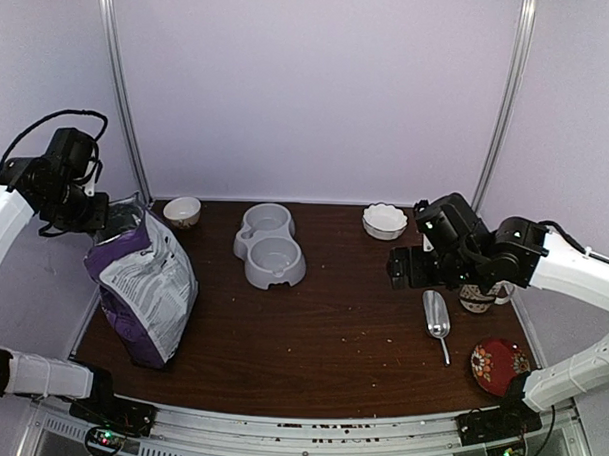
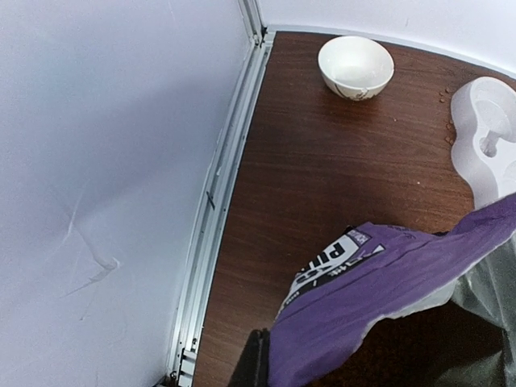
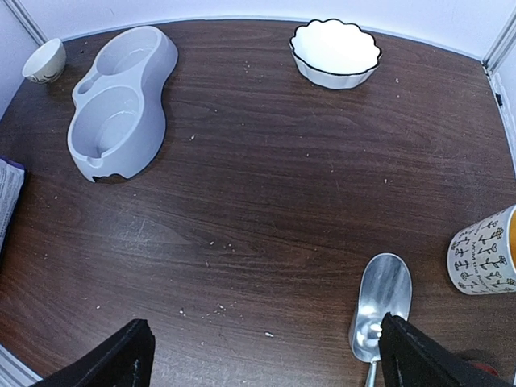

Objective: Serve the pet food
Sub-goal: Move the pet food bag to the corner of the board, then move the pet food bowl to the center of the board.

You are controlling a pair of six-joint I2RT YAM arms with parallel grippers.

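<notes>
The purple pet food bag [image 1: 142, 282] stands at the table's left, its top open. My left gripper [image 1: 107, 219] is shut on the bag's top edge; in the left wrist view one dark finger [image 2: 253, 363] presses against the purple bag [image 2: 379, 290], and the other finger is hidden. The kibble inside is hidden; a few loose pellets [image 2: 444, 95] lie near the grey double bowl [image 1: 269, 247]. The bowl's two wells [image 3: 117, 105] look empty. My right gripper [image 1: 403, 266] is open and empty above the table, its right finger [image 3: 419, 355] over the near end of the metal scoop [image 3: 383, 302].
A small cream bowl [image 1: 182, 212] sits at the back left and a white scalloped bowl [image 1: 385, 221] at the back right. A patterned mug [image 1: 479, 296] and a red plate [image 1: 498, 363] are at the right edge. Crumbs dot the table.
</notes>
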